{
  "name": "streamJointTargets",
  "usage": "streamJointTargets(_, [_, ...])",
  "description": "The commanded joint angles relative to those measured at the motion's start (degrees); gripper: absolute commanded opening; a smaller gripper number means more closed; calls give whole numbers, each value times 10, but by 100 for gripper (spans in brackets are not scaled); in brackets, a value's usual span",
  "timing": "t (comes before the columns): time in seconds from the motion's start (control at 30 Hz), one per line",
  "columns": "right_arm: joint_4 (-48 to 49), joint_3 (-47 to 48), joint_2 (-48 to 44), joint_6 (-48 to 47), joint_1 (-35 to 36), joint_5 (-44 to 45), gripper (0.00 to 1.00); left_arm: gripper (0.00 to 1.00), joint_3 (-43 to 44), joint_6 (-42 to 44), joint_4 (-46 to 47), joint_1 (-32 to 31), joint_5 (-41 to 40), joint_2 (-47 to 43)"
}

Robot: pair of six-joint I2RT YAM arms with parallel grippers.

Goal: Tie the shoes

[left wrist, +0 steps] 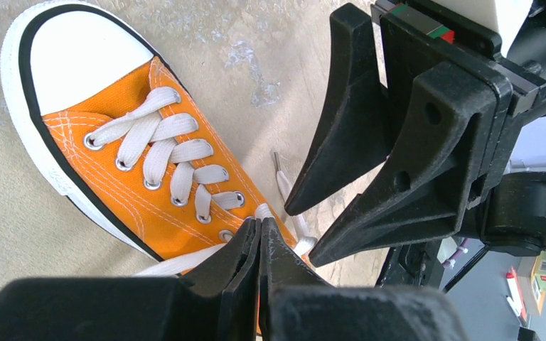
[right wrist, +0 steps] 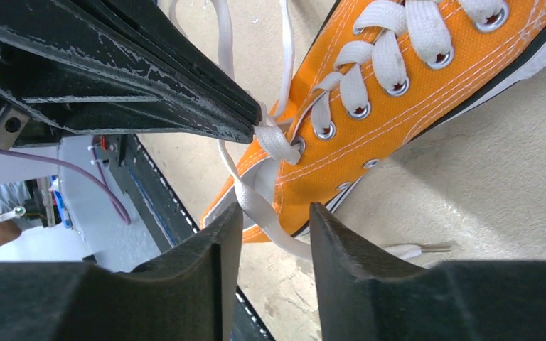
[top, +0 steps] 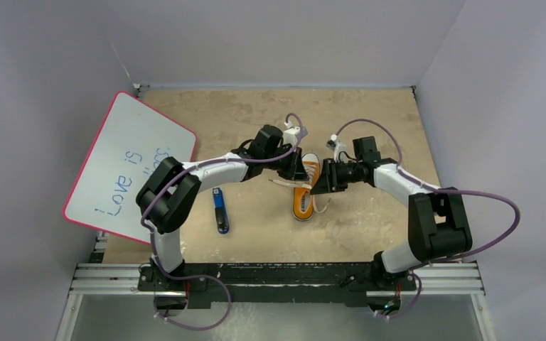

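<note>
The left end effector [left wrist: 259, 238], fingers pressed together, pinches a long white lace [right wrist: 274, 140] at the top eyelets of the small orange canvas sneaker [top: 304, 190]. The right end effector [right wrist: 274, 217] is spread, a second lace strand [right wrist: 257, 206] showing between its fingers. The sneaker lies between both on the beige worktop [top: 370, 220], long axis near-to-far, about equally near each arm.

Robotics lab test cell | plain white walls [top: 270, 42] enclose a beige tabletop [top: 270, 234] | aluminium rail [top: 106, 278] at the near edge, in front of the left pincer [top: 298, 170] | handwritten whiteboard [top: 131, 167] leaning well to its left
</note>
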Motion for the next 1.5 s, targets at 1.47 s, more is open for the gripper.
streamJointTargets(1.47, [185,-24,-10,198,34,133,0,8,41,18,-32,5,22,-18])
